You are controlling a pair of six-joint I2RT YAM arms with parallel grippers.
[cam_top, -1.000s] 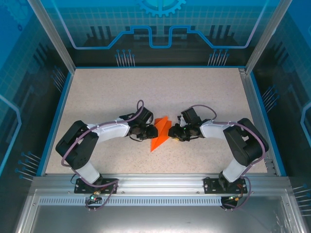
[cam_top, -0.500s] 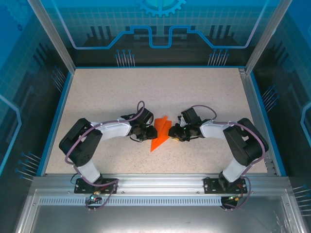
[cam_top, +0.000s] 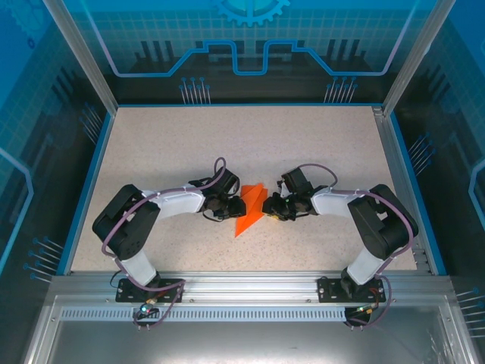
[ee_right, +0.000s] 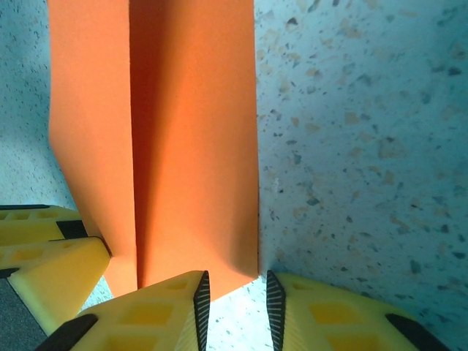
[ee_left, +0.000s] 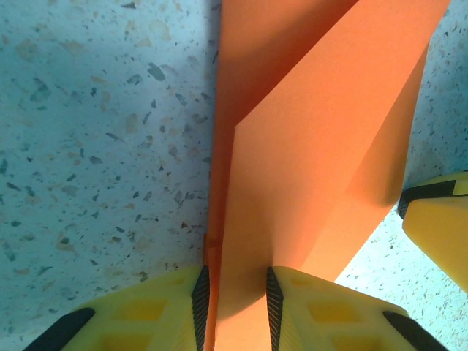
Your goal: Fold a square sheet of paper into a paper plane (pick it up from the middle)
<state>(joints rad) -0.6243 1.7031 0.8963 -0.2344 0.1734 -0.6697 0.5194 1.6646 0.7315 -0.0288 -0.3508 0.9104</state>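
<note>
Item: orange paper, creased into a narrow pointed shape with its tip toward the near edge. It lies on the speckled tabletop at centre, between the two arms. Left gripper: at the paper's left edge. In the left wrist view its jaws stand narrow, with a raised fold of the paper running between the black pads. Whether they pinch it cannot be told. Right gripper: at the paper's right edge, facing the left one. In the right wrist view its jaws are narrow and parted, with the paper's near edge reaching just to the fingertips. A central crease is visible along the sheet. Yellow fingers of the opposite gripper sit beside the paper.
</note>
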